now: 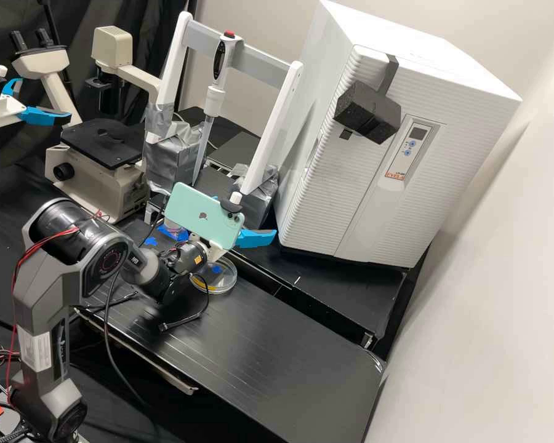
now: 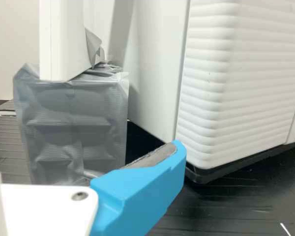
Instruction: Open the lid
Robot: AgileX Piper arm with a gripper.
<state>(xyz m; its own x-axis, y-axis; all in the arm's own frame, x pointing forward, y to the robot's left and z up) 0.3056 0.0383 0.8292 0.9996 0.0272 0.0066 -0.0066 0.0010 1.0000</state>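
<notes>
While the tool (image 1: 250, 215) hovers, clear dish (image 1: 229, 280) lower, near

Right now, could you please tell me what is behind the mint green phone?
Past the phone, a blue gripper finger and part of a white bracket stick out. Whatever lies directly behind it is covered.

Arm (image 1: 40, 326): lower link upright, well behind fingers (image 2: 142, 191) | elbow (image 1: 68, 243): bent, well back from the fingers | forearm (image 1: 111, 258): slants down toward the fingers | wrist (image 1: 181, 261): near, just behind the fingers | gripper (image 1: 246, 237): empty, fingers spread apart, one largely hidden in the high view
</notes>
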